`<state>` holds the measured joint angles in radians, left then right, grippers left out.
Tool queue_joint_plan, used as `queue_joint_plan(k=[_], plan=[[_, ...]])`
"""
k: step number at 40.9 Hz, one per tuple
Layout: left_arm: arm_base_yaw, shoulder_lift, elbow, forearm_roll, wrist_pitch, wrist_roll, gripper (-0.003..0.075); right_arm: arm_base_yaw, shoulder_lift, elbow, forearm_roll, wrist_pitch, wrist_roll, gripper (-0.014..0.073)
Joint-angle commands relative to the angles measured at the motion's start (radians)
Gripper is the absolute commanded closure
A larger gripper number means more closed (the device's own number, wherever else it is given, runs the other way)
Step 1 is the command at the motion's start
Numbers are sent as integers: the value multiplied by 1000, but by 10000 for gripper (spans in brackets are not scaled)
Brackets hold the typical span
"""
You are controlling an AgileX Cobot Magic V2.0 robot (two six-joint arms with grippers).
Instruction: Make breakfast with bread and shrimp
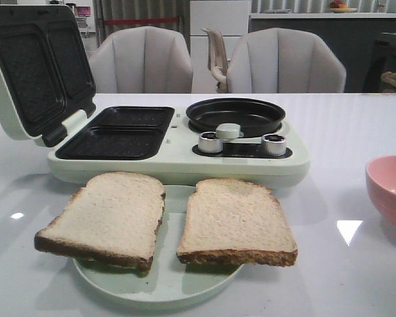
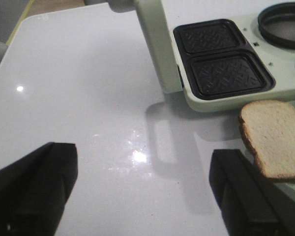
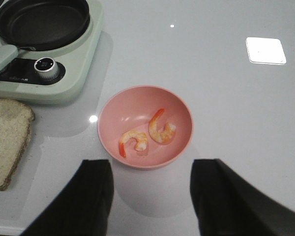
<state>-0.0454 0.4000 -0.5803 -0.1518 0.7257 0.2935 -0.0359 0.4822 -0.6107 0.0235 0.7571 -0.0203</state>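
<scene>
A: Front view first. What sits nearest the breakfast maker (image 1: 178,142)?

B: Two slices of bread, the left slice (image 1: 105,218) and the right slice (image 1: 234,221), lie side by side on a pale plate (image 1: 162,284) just in front of the breakfast maker. Its lid (image 1: 36,69) stands open at the left end, over two dark grill wells (image 1: 119,132). A round pan (image 1: 236,115) sits on the right part, with two knobs (image 1: 210,142) in front of it. A pink bowl (image 1: 391,188) stands well to the right of it.

A: Left wrist view?

B: The left gripper (image 2: 142,189) hangs over bare table (image 2: 88,98) beside the breakfast maker's lid end, fingers (image 2: 34,187) wide apart, holding nothing. One slice of bread shows near the grill wells.

A: Right wrist view?

B: The right gripper (image 3: 152,196) hovers just beside the pink bowl, jaws apart and empty. Two shrimp (image 3: 162,130) lie inside the bowl, which stands apart from the breakfast maker's knob end.
</scene>
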Motion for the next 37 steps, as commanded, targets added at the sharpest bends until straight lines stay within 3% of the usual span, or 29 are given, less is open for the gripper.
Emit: queue_joint_plan(k=[1, 11, 24, 31, 37], plan=[[-49, 56, -62, -14, -61, 95, 118, -4, 13, -32, -3, -69, -6, 118], [-286, 226, -80, 26, -60, 263, 118, -4, 13, -32, -3, -69, -6, 118], [-644, 466, -31, 354, -121, 288, 118, -4, 13, -32, -3, -69, -6, 118], [-765, 629, -4, 512, -273, 182, 118, -4, 13, -32, -3, -69, -6, 118], [-801, 783, -4, 739, -349, 2, 118, -4, 13, -32, -3, -69, -6, 118]])
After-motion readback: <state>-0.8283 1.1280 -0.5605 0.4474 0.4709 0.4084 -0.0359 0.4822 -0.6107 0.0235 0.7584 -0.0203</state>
